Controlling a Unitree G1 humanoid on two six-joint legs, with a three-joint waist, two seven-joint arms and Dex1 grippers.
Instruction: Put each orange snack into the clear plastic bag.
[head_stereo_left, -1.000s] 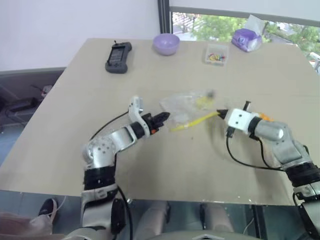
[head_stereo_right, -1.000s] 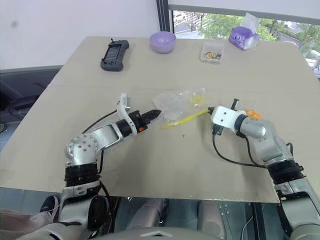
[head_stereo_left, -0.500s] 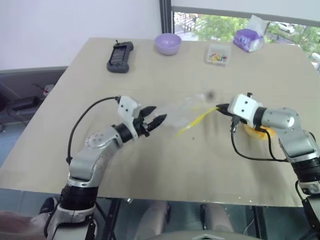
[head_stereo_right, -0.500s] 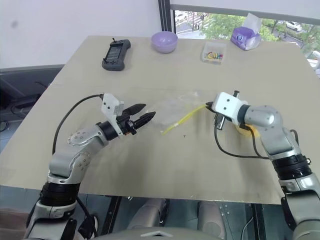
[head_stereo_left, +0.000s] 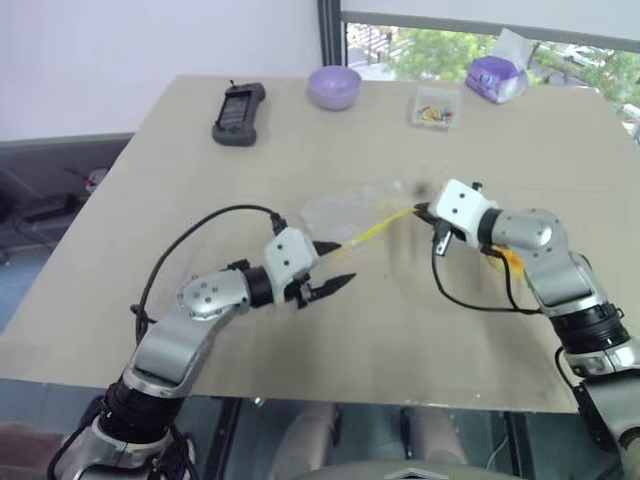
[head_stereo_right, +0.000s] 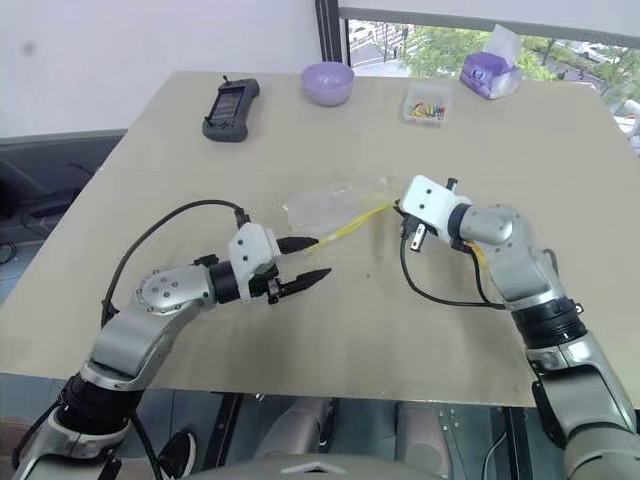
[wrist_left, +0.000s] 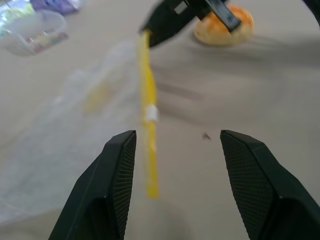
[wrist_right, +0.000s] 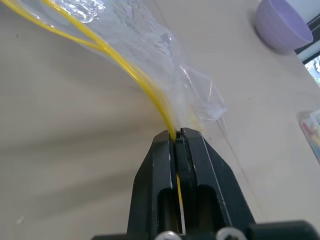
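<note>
The clear plastic bag (head_stereo_left: 343, 212) hangs limp over the table's middle, its yellow strip (wrist_left: 148, 115) stretched out. My right gripper (head_stereo_left: 420, 210) is shut on one end of that strip, and the pinch shows close up in the right wrist view (wrist_right: 176, 137). My left gripper (head_stereo_left: 333, 266) stands open just short of the strip's free end, with nothing between its fingers (wrist_left: 112, 185). One orange snack (wrist_left: 223, 27), a round domed bun, lies on the table behind my right gripper, mostly hidden by the right arm in the head views.
At the table's far side stand a black handheld device (head_stereo_left: 237, 101), a purple bowl (head_stereo_left: 333, 87), a small clear box of colourful bits (head_stereo_left: 434, 108) and a purple tissue packet (head_stereo_left: 494, 78). The table's near edge (head_stereo_left: 330, 400) runs just below both arms.
My left gripper has opened, rolled at the wrist and drawn back from the bag toward the near edge. My right gripper, still pinching the strip, has carried the bag a little to the left.
</note>
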